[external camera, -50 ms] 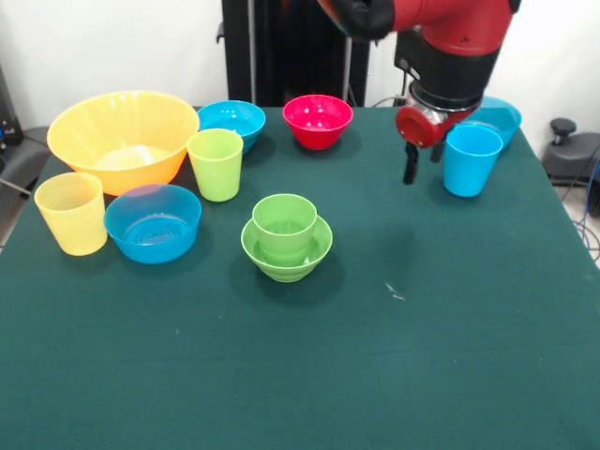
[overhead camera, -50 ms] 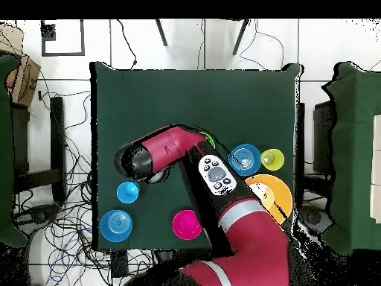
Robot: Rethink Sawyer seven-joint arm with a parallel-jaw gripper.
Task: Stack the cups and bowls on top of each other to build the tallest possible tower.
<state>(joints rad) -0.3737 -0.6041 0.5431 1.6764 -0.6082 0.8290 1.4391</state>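
Over the green worktop (external camera, -50 ms: 394,356) the claw (external camera, -50 ms: 420,161) hangs empty beside the sky-blue cup (external camera, -50 ms: 472,159), prongs fully parted; mid-worktop, the green cup (external camera, -50 ms: 284,225) sits inside the green bowl (external camera, -50 ms: 287,253).

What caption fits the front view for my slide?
Gripper hangs beside the sky blue cup; green cup sits nested in the green bowl.

Green-clothed table (overhead camera, -50 ms: 193,97) on a white tiled floor (overhead camera, -50 ms: 74,45)

Cables (overhead camera, -50 ms: 71,223) are strewn left of the table; another green table (overhead camera, -50 ms: 357,149) is seen at right.
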